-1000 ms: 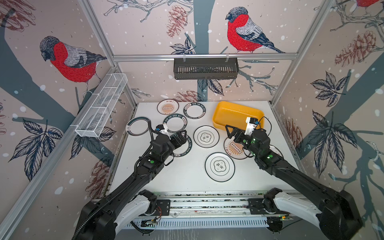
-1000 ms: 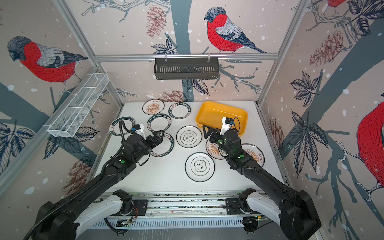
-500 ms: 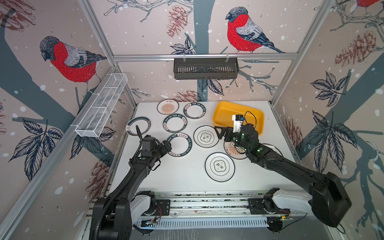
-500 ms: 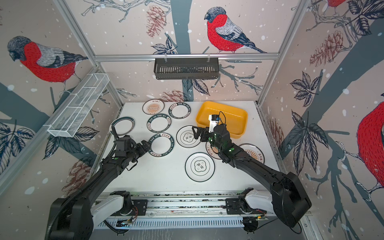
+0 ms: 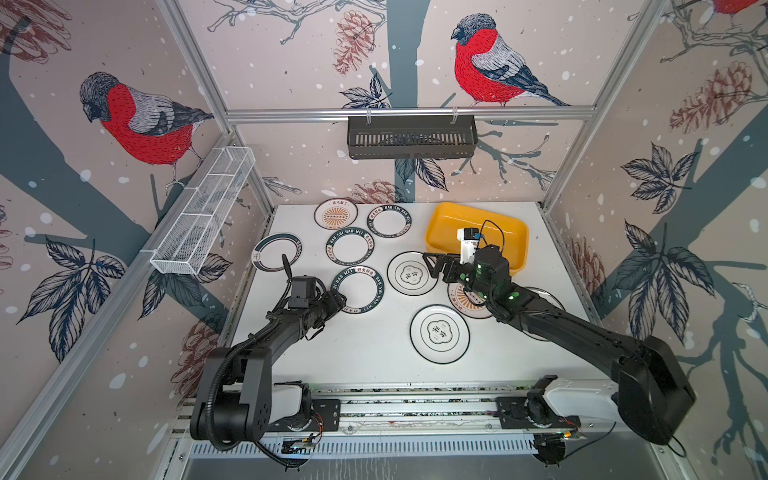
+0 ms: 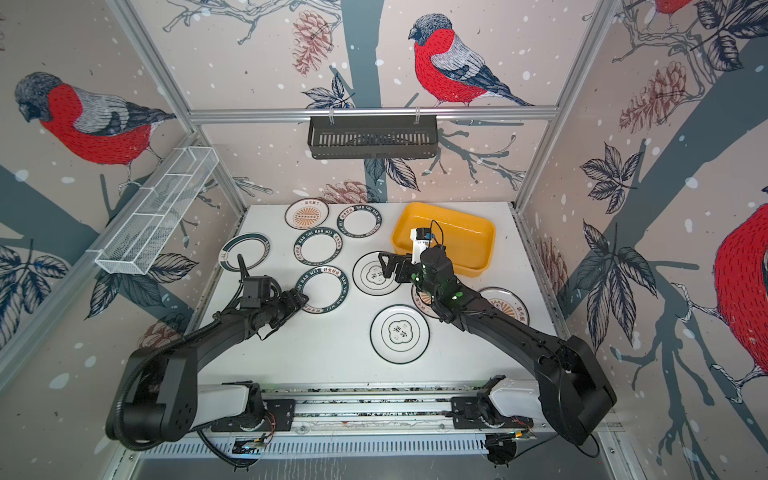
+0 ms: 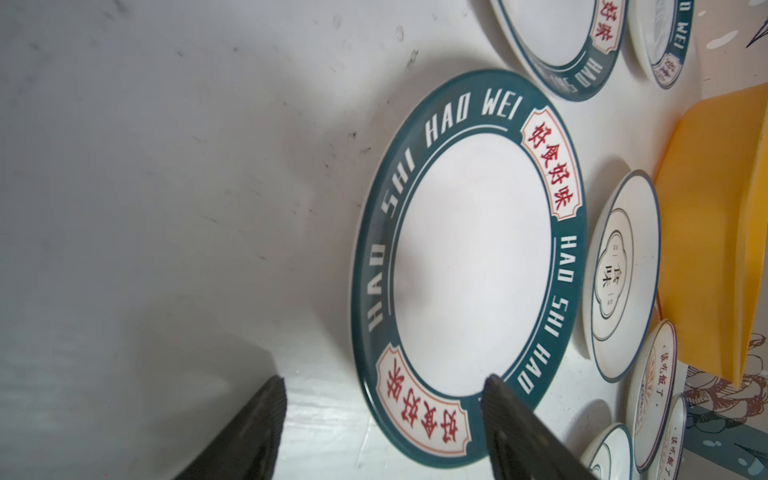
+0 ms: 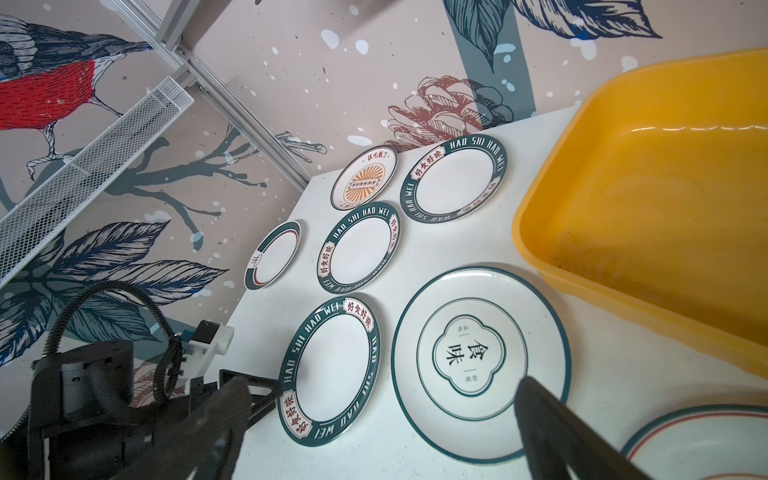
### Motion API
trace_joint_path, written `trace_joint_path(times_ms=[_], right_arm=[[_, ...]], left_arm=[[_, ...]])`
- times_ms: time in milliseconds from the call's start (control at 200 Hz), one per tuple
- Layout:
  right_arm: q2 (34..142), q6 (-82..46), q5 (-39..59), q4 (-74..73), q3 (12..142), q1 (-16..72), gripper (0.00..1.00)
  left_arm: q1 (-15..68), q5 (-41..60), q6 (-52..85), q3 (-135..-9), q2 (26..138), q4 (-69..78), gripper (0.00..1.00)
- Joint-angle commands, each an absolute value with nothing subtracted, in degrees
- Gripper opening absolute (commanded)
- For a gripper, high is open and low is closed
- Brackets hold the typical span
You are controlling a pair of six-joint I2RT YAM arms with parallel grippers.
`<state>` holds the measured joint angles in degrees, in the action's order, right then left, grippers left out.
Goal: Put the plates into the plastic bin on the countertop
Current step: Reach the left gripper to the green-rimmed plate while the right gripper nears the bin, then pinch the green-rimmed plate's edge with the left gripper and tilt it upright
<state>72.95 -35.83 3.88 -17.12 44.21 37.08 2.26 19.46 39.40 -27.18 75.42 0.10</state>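
Observation:
Several round white plates lie flat on the white countertop [image 5: 365, 349]. My left gripper [image 5: 338, 301] [image 7: 384, 390] is low at the near-left edge of a dark lettered-rim plate [image 5: 359, 289] [image 7: 469, 257]. Its jaws are open and straddle that rim, one finger over the plate and one over bare table. My right gripper [image 5: 433, 266] [image 8: 380, 390] hangs wide open and empty at the right edge of a flower-emblem plate [image 5: 411, 273] [image 8: 480, 363]. Behind it the yellow plastic bin [image 5: 509, 241] [image 8: 648, 216] is empty.
More plates sit near the back wall [image 5: 336, 213] and at the left [image 5: 277, 252]. Another flower plate [image 5: 439, 333] lies in front, and a sunburst plate [image 5: 463, 300] is partly under the right arm. A black slatted basket [image 5: 411, 136] and a white wire rack [image 5: 203, 216] hang on the walls.
My left gripper drew back off the lettered plate to its near-left rim and its jaws narrowed. My right gripper swung left from over the sunburst plate toward the flower plate.

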Motion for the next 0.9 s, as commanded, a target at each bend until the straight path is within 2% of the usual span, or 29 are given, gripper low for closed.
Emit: trace_joint_path(times_ms=[0, 145, 285, 495, 745, 896], right_arm=[[72.82, -35.77, 2.3, -17.67, 44.47, 37.31, 1.0], [72.61, -35.86, 1.46, -17.16, 44.4, 37.27, 1.0], [72.33, -36.04, 0.88, -16.25, 44.34, 37.26, 1.0], [72.06, -36.29, 0.88, -14.81, 43.43, 37.27, 1.0], [70.47, -36.65, 0.7, -16.12, 42.39, 37.08, 1.0], [70.4, -37.05, 2.96, -17.44, 41.98, 36.15, 1.0]], left_arm=[[2.11, 22.19, 37.81, -27.79, 77.74, 4.18, 0.65], [2.05, 21.85, 38.09, -27.89, 79.3, 5.69, 0.52], [1.96, 20.06, 38.65, -28.04, 79.89, 5.76, 0.33], [1.83, 20.04, 39.43, -27.43, 79.73, 7.33, 0.16], [1.58, 22.01, 40.36, -26.85, 79.16, 9.5, 0.01], [1.43, 22.26, 40.72, -27.58, 76.28, 7.93, 0.0]])
